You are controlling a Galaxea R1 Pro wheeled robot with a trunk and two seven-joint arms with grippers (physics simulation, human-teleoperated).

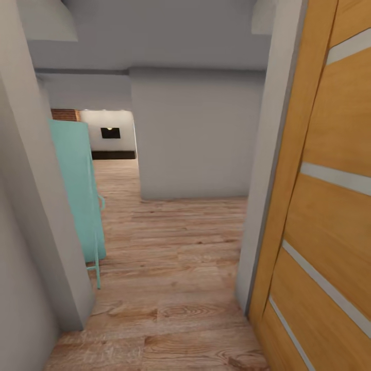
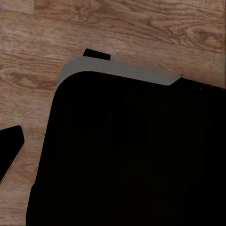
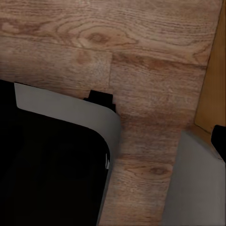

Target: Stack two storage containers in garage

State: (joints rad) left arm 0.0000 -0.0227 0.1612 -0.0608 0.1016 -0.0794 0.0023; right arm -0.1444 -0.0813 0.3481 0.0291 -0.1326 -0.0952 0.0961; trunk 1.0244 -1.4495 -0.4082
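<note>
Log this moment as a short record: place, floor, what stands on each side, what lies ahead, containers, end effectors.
place: doorway into a hallway
floor: light wood planks
left side: teal panel leaning by a grey wall
right side: open wooden door with pale stripes
ahead: grey wall block; beyond it a room with a brick patch and a dark opening
containers: none to report
end effectors: state cannot be told; wrist cameras look down at the robot's dark base on the planks
</note>
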